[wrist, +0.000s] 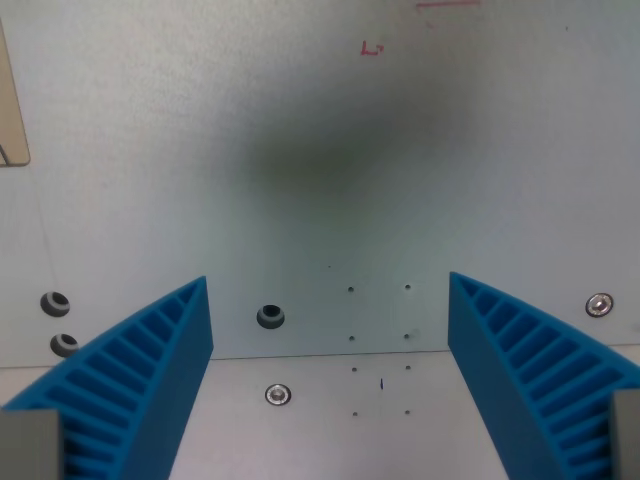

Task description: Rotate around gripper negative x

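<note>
My jaws were wide apart, nothing between them. Gripper (pixel 330 290) midpoint sat over bare plate. Both blue ribbed fingers (pixel 140 370) entered from the bottom corners, tips angled inward and up; the other finger was at the wrist view's right. No task object in view, just the pale grey surface (pixel 300 120).

Between the fingers: a grid of small holes (pixel 379 340), and a seam line (pixel 330 355) crossing the surface just below the tips. A shiny screw (pixel 278 394) lay below the seam, a dark hole (pixel 270 317) just above it. Two more dark holes (pixel 55 303) at the wrist view's left, another screw (pixel 599 305) far right. Blurred dark shadow (pixel 320 150) across the middle. Small red mark (pixel 372 48) near the top; beige edge (pixel 12 110) at upper left.
</note>
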Motion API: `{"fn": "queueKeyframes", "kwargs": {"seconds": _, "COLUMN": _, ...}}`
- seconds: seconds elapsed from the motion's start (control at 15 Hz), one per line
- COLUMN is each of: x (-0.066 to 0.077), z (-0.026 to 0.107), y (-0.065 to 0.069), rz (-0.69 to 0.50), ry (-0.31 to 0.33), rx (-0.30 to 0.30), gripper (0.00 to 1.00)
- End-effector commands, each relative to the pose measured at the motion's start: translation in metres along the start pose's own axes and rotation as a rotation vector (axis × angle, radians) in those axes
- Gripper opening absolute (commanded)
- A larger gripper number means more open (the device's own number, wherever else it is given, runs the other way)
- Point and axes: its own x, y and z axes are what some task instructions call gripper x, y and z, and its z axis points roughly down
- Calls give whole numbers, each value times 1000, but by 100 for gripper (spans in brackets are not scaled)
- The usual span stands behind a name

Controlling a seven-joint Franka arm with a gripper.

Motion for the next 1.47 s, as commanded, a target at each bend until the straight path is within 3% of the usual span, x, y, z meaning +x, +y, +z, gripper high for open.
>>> {"fn": "queueKeyframes", "kwargs": {"seconds": 0.07, "x": 0, "z": -2, "y": 0, "rz": 0, "ry": 6, "rx": -12, "gripper": 100}}
{"fn": "queueKeyframes", "kwargs": {"seconds": 1.47, "x": 0, "z": -2, "y": 0, "rz": 1, "ry": 5, "rx": -257, "gripper": 100}}
